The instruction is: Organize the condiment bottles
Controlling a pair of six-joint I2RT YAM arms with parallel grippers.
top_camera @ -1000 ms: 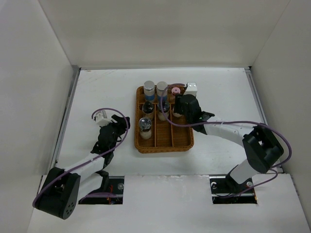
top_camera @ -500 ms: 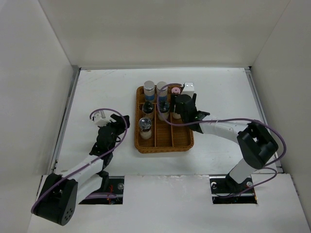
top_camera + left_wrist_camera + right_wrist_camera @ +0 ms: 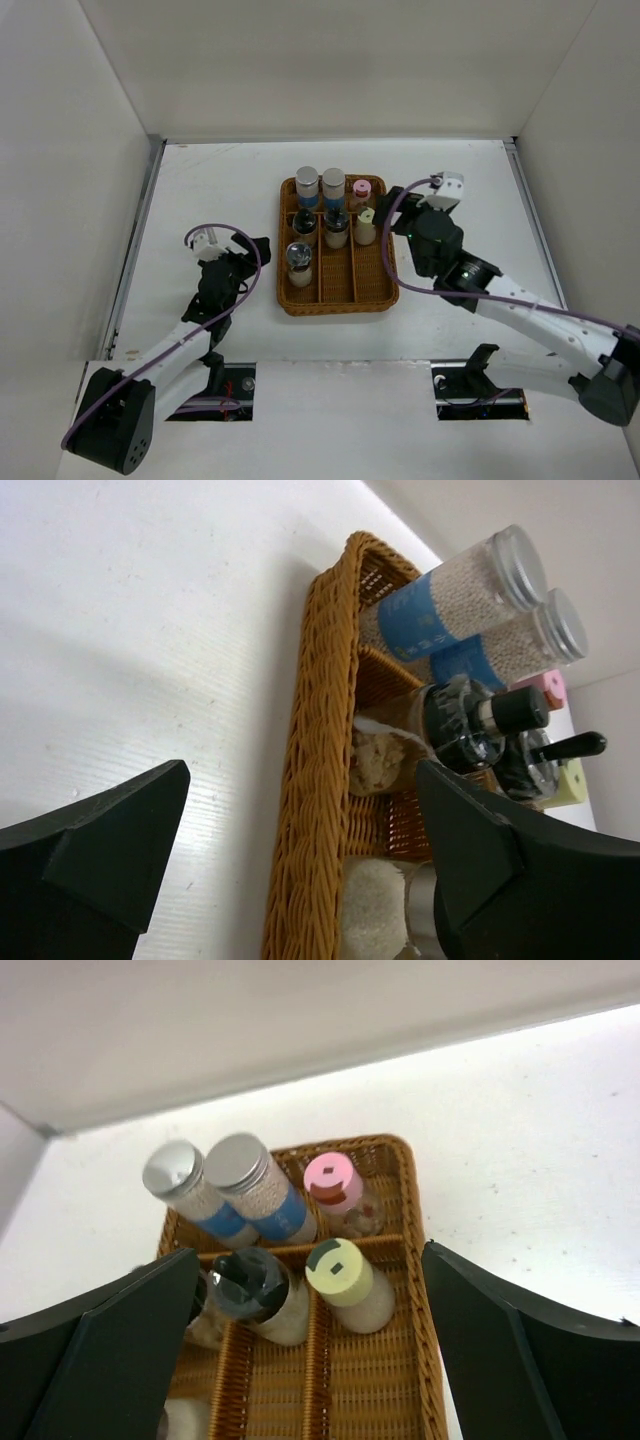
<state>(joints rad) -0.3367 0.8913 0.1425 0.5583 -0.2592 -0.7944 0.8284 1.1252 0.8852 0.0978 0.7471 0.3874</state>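
Wicker tray [image 3: 337, 300] on the desk [image 3: 220, 180] held your seven condiment bottles [image 3: 332, 185] upright. Your right claw [image 3: 308, 1260], fingers apart, had withdrawn rightward off the tray; left claw [image 3: 302, 770] gaped to its left.

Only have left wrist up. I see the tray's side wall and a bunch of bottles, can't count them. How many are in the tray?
Observer: Seven condiment bottles, all upright inside the wicker tray, going by the top view.
Operator: Any free slots?
Observer: The middle and right columns are bare in their near half. The left column has a clear jar sitting nearer than the rest.
Operator: Where's the right arm?
Observer: Off the tray's right side. Its wrist view shows the right tool open with nothing in it, looking down on the yellow-capped bottle.
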